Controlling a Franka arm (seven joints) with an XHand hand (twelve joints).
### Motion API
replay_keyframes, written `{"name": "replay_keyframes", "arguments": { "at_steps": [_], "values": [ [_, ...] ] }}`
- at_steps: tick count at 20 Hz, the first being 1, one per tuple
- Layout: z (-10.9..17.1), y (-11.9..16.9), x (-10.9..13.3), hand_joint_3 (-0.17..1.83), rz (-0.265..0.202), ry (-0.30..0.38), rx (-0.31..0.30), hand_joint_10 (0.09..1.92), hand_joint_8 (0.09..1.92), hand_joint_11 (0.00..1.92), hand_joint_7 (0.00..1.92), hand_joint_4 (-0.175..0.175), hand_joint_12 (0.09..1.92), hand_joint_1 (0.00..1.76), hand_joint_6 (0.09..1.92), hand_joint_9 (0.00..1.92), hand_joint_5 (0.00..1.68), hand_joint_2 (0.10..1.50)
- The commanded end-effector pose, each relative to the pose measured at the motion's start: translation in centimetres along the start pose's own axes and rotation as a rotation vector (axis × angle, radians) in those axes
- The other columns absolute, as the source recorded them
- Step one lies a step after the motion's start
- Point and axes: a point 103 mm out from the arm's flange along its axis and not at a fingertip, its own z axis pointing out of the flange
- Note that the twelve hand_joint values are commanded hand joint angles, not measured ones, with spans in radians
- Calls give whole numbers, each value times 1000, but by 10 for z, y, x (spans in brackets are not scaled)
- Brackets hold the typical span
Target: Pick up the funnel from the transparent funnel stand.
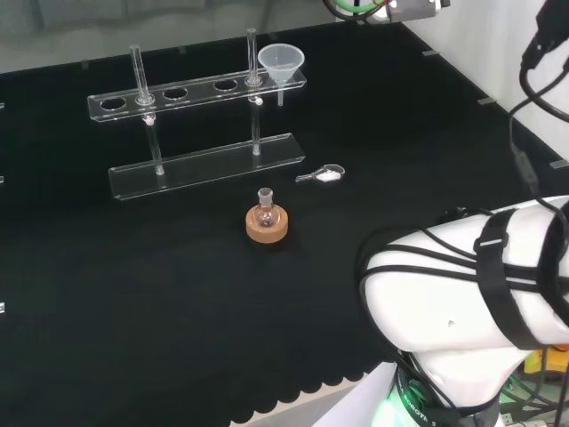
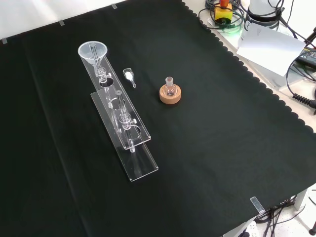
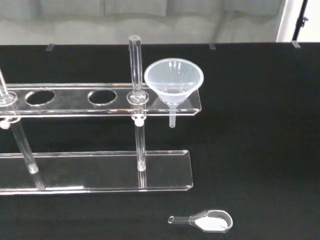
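- Funnel (image 1: 281, 62): seated upright in the end hole of the transparent funnel stand's (image 1: 200, 169) upper shelf, at the right end in the head view. Its stem is seen hanging below the shelf, clear of the base plate.
- In the front view the funnel (image 2: 93, 52) is found at the far, upper end of the stand (image 2: 140, 165); in the wrist view the funnel (image 3: 173, 80) sits just beside one upright post.
- Stand: a clear upper shelf with a row of round holes is carried on two clear posts above a clear base plate (image 3: 95, 172). The holes other than the funnel's are seen unoccupied.
- Scoop (image 1: 322, 175): a small clear scoop holding a little white material is noted lying flat on the cloth, near the right end of the base plate in the head view, apart from it. It is also recorded in the front view (image 2: 129, 75) and the wrist view (image 3: 205, 220).
- Flask (image 1: 265, 212): a small round clear flask is set upright on a cork ring (image 1: 267, 227), nearer the camera than the stand in the head view, well apart from the funnel.
- Hand: its state cannot be told from these views.
- Arm: white links (image 1: 462, 302) with black cables are observed at the lower right of the head view.
- Bench: covered with black cloth (image 2: 207, 148).
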Motion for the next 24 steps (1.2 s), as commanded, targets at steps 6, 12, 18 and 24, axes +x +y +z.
{"name": "replay_keyframes", "arguments": {
  "at_steps": [6, 12, 18, 24],
  "values": [
    [41, 123, -33, 2, 12, 31, 55, 641, 560, 54, 41, 15, 1349, 0, 87, 215, 237, 1350],
    [61, 173, -23, -26, -16, -17, 117, 644, 552, 38, 47, 9, 1373, 48, 87, 212, 218, 1294],
    [96, 202, -2, -57, -67, -82, 184, 656, 551, 17, 53, 8, 1403, 127, 87, 209, 203, 1235],
    [129, 211, -1, -87, -83, -113, 262, 670, 558, 2, 55, 7, 1430, 204, 87, 212, 189, 1183]
  ]
}}
